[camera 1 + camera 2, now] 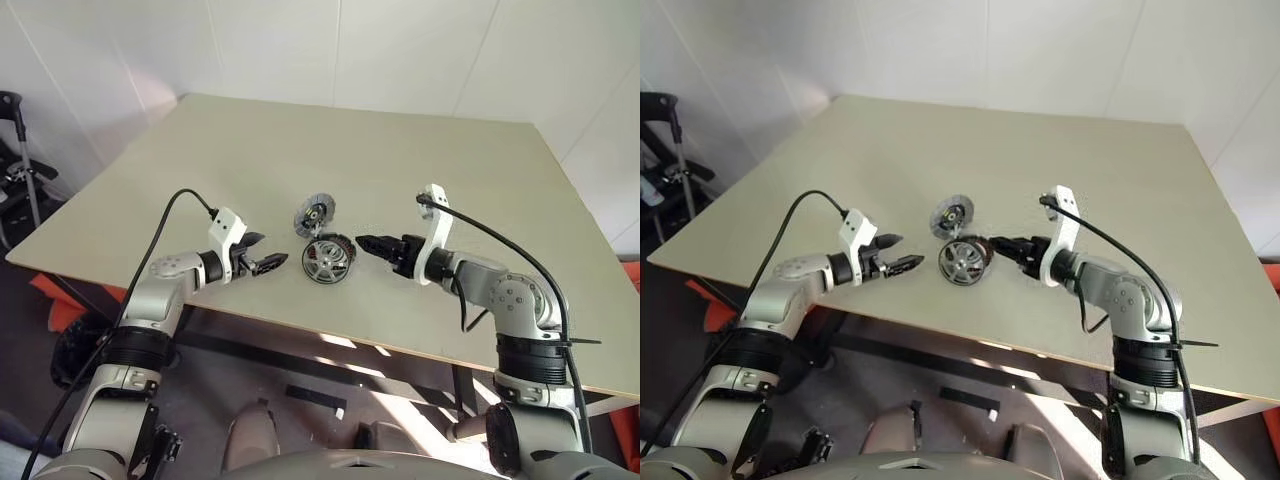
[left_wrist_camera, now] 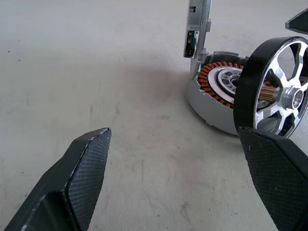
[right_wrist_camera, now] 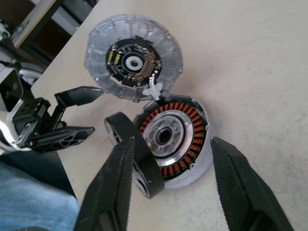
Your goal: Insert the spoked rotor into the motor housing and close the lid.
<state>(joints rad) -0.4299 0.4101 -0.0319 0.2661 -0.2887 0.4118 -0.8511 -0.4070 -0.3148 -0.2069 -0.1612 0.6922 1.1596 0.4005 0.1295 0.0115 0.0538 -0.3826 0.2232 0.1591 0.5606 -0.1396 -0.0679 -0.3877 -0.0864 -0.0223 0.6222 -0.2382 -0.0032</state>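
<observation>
The spoked rotor point(image 2: 272, 91), black-rimmed with silver spokes, stands on edge and leans against the motor housing point(image 3: 179, 138), whose copper windings face it. The lid point(image 3: 134, 57) is swung up and open behind the housing. It is a grey disc with a dark centre and is joined to the housing's rim. My left gripper point(image 1: 270, 249) hovers open just left of the rotor, with nothing between its fingers. My right gripper point(image 1: 362, 243) points at the housing from the right, its fingers point(image 3: 240, 187) apart, not gripping the rotor or the housing.
The parts sit near the front edge of a pale wooden table point(image 1: 450, 170). A dark stroller frame point(image 1: 20, 170) stands off the table's left side. White walls lie behind. Cables trail from both wrists.
</observation>
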